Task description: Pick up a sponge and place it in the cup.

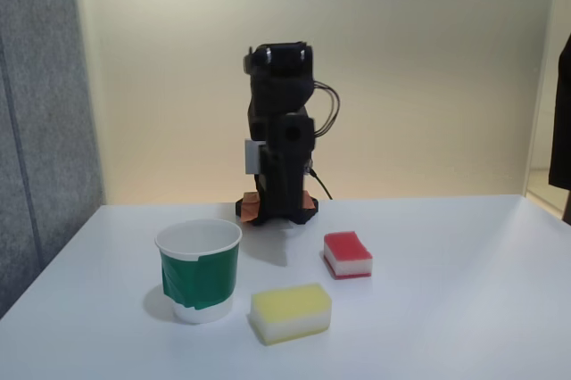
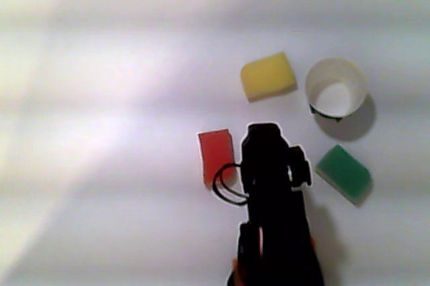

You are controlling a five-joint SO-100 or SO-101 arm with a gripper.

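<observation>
Sponge [image 1: 348,253] lay flat on surface [image 1: 446,309], apart from cup [image 1: 199,269]. Looked light, soft; best pinched across short sides. Arm [image 1: 281,130] folded; jaws' state unclear.

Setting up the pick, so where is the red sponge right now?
In the fixed view the red sponge lies on the table right of the cup, behind the yellow sponge and just in front of the arm's base.
</observation>
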